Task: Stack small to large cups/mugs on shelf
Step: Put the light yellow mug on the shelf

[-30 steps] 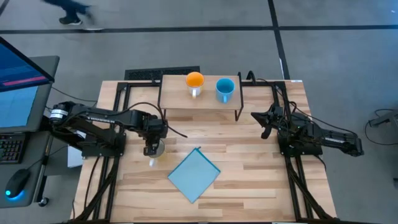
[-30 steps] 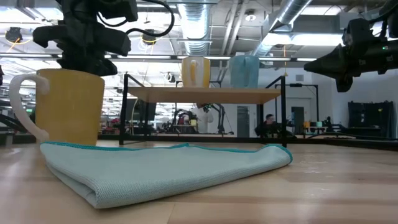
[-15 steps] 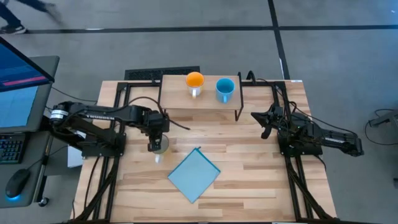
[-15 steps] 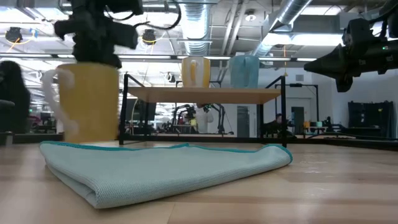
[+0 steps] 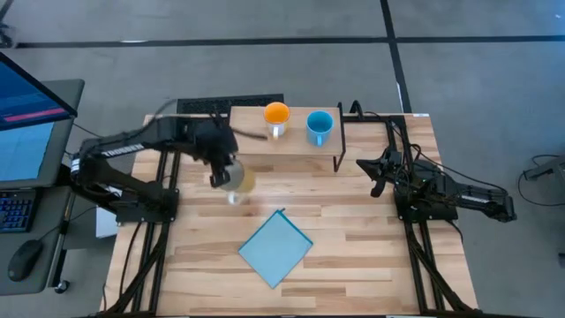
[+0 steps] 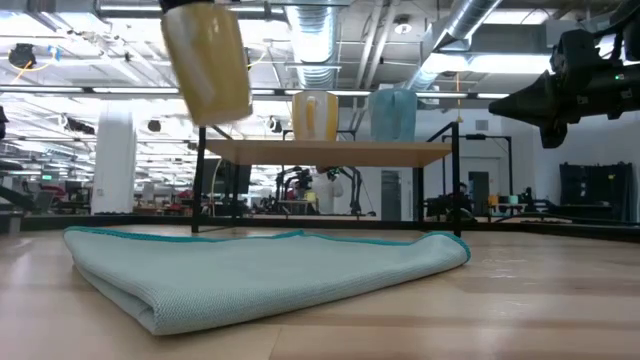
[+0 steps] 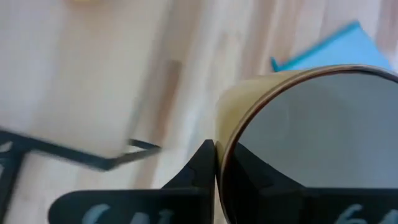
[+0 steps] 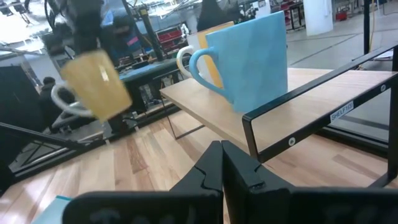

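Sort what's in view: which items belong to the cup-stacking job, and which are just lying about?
Job:
- yellow mug, lifted in the left gripper
- orange mug on shelf
- light blue mug on shelf
- shelf

Lying about:
- light blue cloth on table

You are working in a robotics lab set in a large open industrial hall. Overhead run bare silver ducts (image 6: 320,45) and pipes with strip lights; far behind the wooden table (image 5: 353,256) stretch rows of other benches and equipment. The floor (image 5: 265,62) is grey concrete marked with dark lines, and a computer monitor (image 5: 31,124) stands to the left of the table.
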You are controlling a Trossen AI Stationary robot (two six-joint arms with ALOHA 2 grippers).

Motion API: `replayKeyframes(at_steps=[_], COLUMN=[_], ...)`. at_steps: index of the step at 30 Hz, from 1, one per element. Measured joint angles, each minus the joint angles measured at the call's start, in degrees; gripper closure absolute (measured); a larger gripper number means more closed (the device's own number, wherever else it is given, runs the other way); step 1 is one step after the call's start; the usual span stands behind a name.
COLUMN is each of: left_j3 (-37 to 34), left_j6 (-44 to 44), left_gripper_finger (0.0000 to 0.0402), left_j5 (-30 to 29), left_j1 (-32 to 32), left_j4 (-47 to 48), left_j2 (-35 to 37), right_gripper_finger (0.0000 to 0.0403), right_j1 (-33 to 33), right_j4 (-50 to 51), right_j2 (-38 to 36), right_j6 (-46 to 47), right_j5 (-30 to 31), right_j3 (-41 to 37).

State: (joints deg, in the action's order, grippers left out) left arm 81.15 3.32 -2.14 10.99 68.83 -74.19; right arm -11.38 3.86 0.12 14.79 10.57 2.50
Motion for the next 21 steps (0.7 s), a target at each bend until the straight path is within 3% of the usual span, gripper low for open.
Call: replayKeyframes(at_steps=[7, 16, 21], left_j3=[11.19, 27.84, 37.37], left_j6=[-4.87, -16.55, -22.4], left_gripper_finger=[0.0393, 0.0393, 0.0393], left_j5=[-0.05, 0.46, 3.91], left_j1=[9.61, 19.53, 22.8], left_j4=[6.79, 16.29, 20.67], left_j2=[-1.88, -16.14, -24.4], right_gripper_finger=[0.0381, 0.0381, 0.0381], right_j1=[-0.02, 0.0, 0.02], right_j4=[0.0, 0.0, 0.0], right_j2=[-0.02, 0.0, -0.01], right_j6=[0.16, 0.19, 0.22], right_j5=[0.0, 0.0, -0.02], right_j3=[0.0, 0.0, 0.0])
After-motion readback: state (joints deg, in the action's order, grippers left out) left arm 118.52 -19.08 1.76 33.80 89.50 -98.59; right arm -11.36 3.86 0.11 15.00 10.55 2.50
